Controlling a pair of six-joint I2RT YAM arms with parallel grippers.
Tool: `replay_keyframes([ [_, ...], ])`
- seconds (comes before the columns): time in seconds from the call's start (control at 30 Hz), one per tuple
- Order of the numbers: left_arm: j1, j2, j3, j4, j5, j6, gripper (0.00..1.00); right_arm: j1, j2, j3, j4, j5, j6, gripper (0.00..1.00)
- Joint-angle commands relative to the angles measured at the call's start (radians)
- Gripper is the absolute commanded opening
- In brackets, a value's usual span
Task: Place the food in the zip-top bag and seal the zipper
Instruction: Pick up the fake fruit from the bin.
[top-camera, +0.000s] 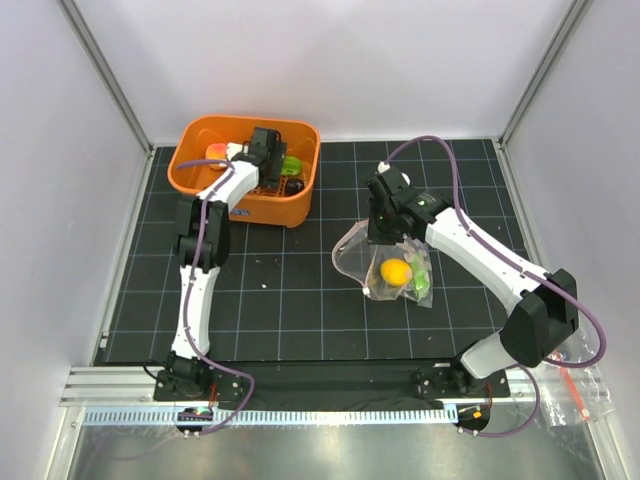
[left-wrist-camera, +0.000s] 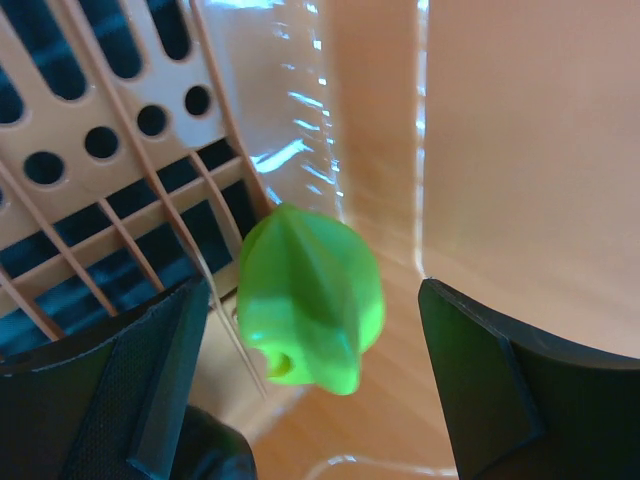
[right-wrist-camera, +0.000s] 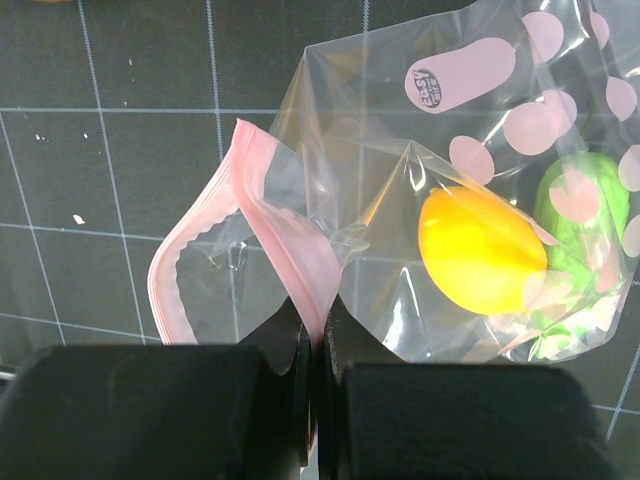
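Observation:
My left gripper (top-camera: 283, 162) is open inside the orange basket (top-camera: 200, 135), its jaws either side of a green toy piece (left-wrist-camera: 310, 297) without touching it; the piece also shows in the top view (top-camera: 292, 164). A peach-orange ball (top-camera: 216, 152) and a small dark piece (top-camera: 295, 186) lie in the basket too. My right gripper (right-wrist-camera: 322, 345) is shut on the pink zipper strip (right-wrist-camera: 290, 240) of the clear zip-top bag (top-camera: 385, 262), holding the mouth open. The bag holds a yellow-orange fruit (right-wrist-camera: 480, 250) and a green piece (right-wrist-camera: 585, 200).
The basket's slotted floor (left-wrist-camera: 100, 180) and smooth wall (left-wrist-camera: 520, 150) closely surround my left fingers (left-wrist-camera: 490, 390). The black gridded mat (top-camera: 280, 300) covers the table. White walls enclose the back and sides. Another clear bag (top-camera: 590, 385) lies at the near right edge.

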Motion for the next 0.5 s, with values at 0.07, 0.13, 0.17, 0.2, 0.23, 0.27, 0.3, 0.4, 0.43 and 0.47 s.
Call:
replay_keyframes([
  [0.07,-0.014,0.061,0.080,0.006,-0.034,-0.057,0.87,-0.016,0.007,0.043,0.005,-0.031,-0.024,0.01],
  [0.13,-0.014,0.090,0.094,0.020,-0.035,-0.061,0.82,-0.018,0.010,0.046,0.003,-0.036,-0.022,0.01],
  [0.17,-0.014,0.096,0.098,0.032,-0.035,-0.060,0.74,-0.018,0.010,0.046,0.001,-0.036,-0.021,0.01],
  [0.2,-0.014,0.099,0.097,0.046,-0.037,-0.060,0.69,-0.018,0.010,0.044,-0.002,-0.037,-0.019,0.01],
  [0.23,-0.014,0.105,0.095,0.073,-0.038,-0.055,0.56,-0.018,0.012,0.043,-0.003,-0.037,-0.018,0.01],
  [0.27,-0.014,0.105,0.094,0.085,-0.041,-0.051,0.49,-0.018,0.012,0.041,-0.006,-0.036,-0.016,0.01],
  [0.3,-0.014,0.105,0.094,0.096,-0.043,-0.034,0.44,-0.018,0.012,0.038,-0.008,-0.036,-0.015,0.01],
  [0.4,-0.014,0.085,0.083,0.128,-0.052,0.012,0.33,-0.019,0.013,0.035,-0.011,-0.033,-0.010,0.01],
  [0.43,-0.013,0.061,0.062,0.141,-0.051,0.021,0.29,-0.018,0.013,0.035,-0.014,-0.033,-0.010,0.01],
  [0.47,-0.013,0.049,0.048,0.174,-0.051,0.032,0.28,-0.019,0.013,0.035,-0.015,-0.034,-0.010,0.01],
])
